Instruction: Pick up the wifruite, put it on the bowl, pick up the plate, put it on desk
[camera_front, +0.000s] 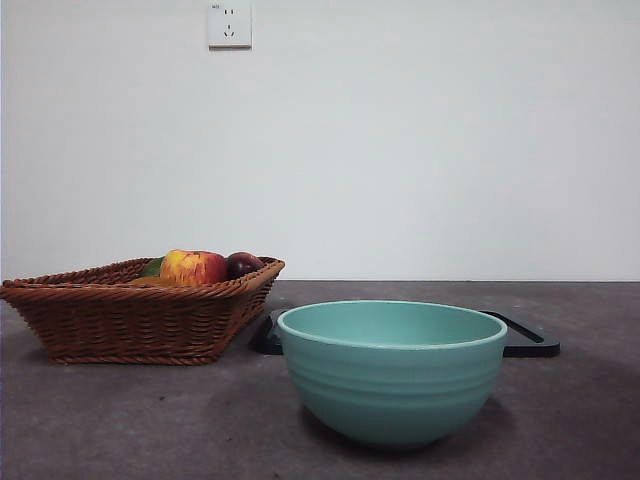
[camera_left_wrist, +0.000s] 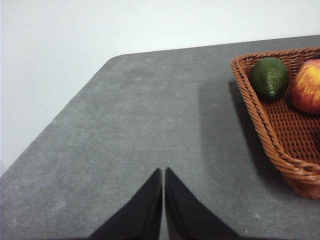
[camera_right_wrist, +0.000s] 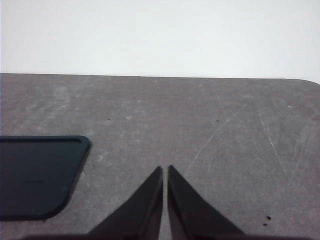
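Bowl stands nearest the front edge of the worktop, upright, nothing visible inside from this level. Behind it, partly hidden, lies a flat black tray. Further back toward the left side sits a wicker basket holding an apple, a dark purple fruit and a green fruit. The kiwifruit cannot be made out in any view. Left gripper hangs over bare worktop near the basket, jaws pressed together. Right gripper hangs over bare worktop beside the tray's corner, jaws pressed together.
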